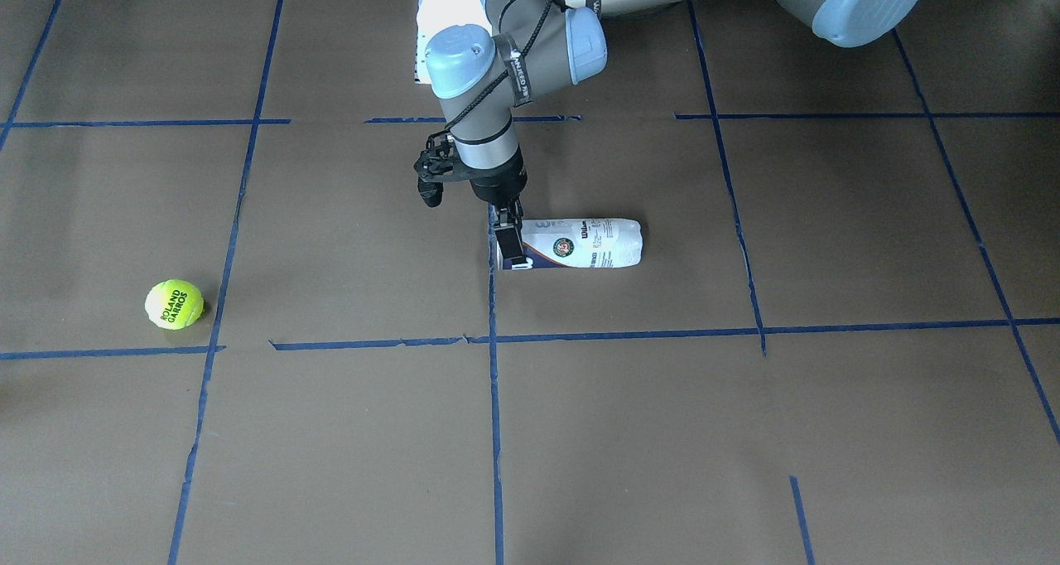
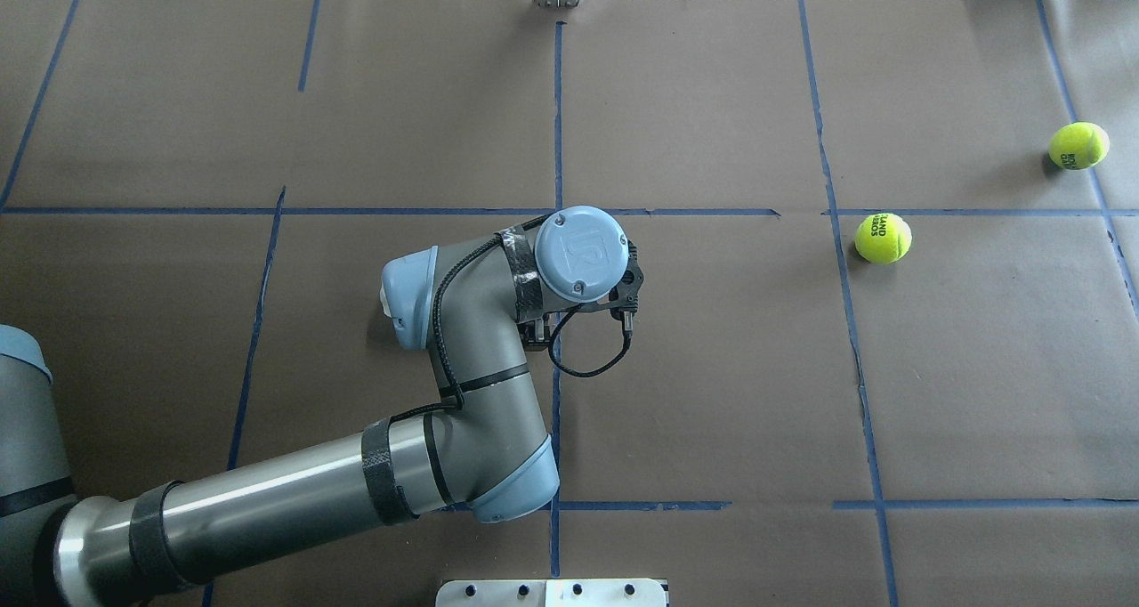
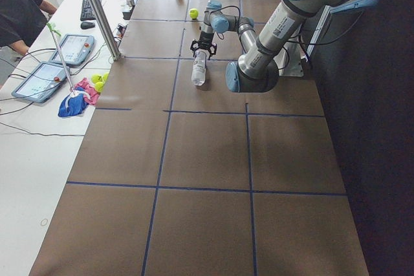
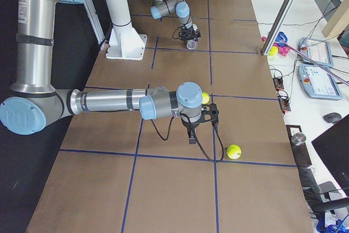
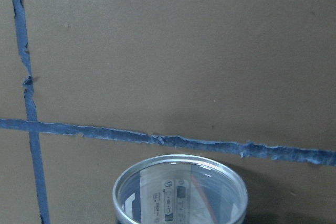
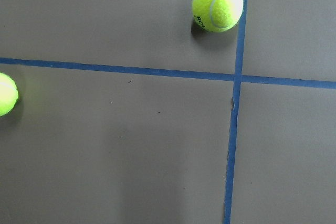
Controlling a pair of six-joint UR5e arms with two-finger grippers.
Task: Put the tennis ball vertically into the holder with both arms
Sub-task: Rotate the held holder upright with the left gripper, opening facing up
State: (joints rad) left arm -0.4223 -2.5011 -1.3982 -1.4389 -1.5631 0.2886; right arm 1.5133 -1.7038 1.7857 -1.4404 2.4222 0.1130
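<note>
**Left gripper at the mouth of the lying holder**

The left gripper is pointing down at a slight tilt, its fingers sitting at the open end of the holder. I cannot tell whether they are pressing on the rim or standing slack beside it. The holder is lying on its side on the brown table. Its closed end is stretching away from the fingers toward the robot's left, and its mouth is facing the robot's right at a blue tape line. Well off to this gripper's right, the tennis ball is resting on the table with its black lettering showing. Farther out the same way, a 2nd ball is sitting. The right gripper is hanging above the table near these 2 balls. It is showing in the side view only, and its fingers are apart.
</note>
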